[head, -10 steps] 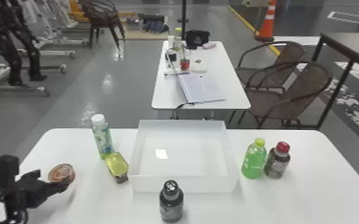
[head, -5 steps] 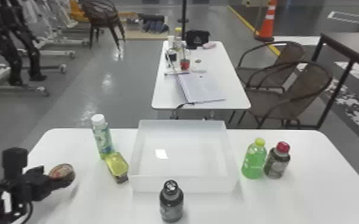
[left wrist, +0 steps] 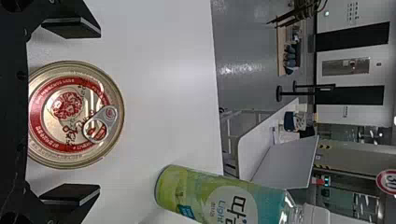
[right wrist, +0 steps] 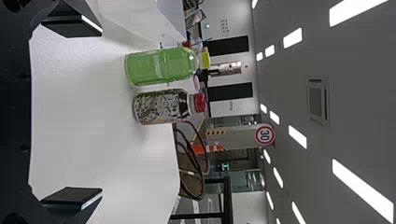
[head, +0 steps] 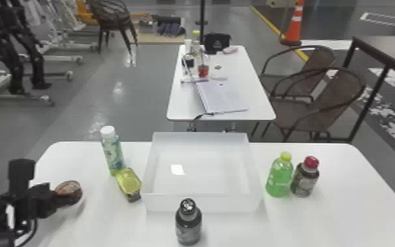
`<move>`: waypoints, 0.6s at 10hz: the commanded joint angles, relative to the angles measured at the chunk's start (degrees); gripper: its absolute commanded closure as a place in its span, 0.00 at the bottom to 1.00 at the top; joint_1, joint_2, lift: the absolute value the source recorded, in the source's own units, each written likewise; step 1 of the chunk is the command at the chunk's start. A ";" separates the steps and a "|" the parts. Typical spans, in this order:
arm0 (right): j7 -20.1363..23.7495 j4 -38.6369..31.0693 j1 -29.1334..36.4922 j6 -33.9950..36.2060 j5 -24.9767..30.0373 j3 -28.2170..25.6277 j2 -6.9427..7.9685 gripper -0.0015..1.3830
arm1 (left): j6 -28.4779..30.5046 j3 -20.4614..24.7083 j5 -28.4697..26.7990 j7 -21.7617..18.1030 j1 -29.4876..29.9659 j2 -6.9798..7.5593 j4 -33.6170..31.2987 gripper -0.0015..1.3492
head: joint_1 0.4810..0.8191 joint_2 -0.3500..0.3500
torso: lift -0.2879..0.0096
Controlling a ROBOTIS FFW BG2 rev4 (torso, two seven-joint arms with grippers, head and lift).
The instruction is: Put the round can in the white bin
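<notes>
Round can (left wrist: 60, 133), flanked by the left gripper (left wrist: 100, 111).
Its fingers stand apart, likely placed so closing would pinch the can's sides for carrying to the white bin (head: 203, 202).

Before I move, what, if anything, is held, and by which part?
Nothing is held: the left claw is open, the round can between its fingers with a gap on each side, and the right claw is open and empty.

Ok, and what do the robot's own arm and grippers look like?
The left arm is black and blocky, with a thin dark cable curving beneath. The left gripper and right gripper match: each has two flat, black, blunt-ended fingers with paler edges.
</notes>
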 commanded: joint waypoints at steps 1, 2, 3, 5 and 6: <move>0.00 0.00 -0.08 0.00 0.00 -0.04 0.23 0.07 | 0.26 -1.51 0.66 0.00 -1.26 0.97 2.37 0.10 | 0.20 0.50 | 0.63; 0.00 0.09 -0.17 0.00 -0.09 0.05 0.23 0.07 | 1.40 -2.22 0.14 0.09 -1.70 1.15 2.90 0.10 | 0.20 0.50 | 0.63; 0.00 0.09 -0.17 0.00 -0.09 -0.04 0.23 0.07 | 1.32 -2.22 -0.13 0.09 -1.88 1.06 3.25 0.10 | 0.20 0.50 | 0.63; 0.00 0.18 -0.25 0.00 -0.18 0.05 0.23 0.07 | 2.37 -2.39 -1.01 0.26 -2.32 0.97 3.69 0.26 | 0.20 0.50 | 0.63; 0.00 0.18 -0.25 0.00 -0.26 0.05 0.23 0.07 | 2.37 -2.83 -1.53 0.26 -2.32 0.97 3.69 0.54 | 0.20 0.50 | 0.63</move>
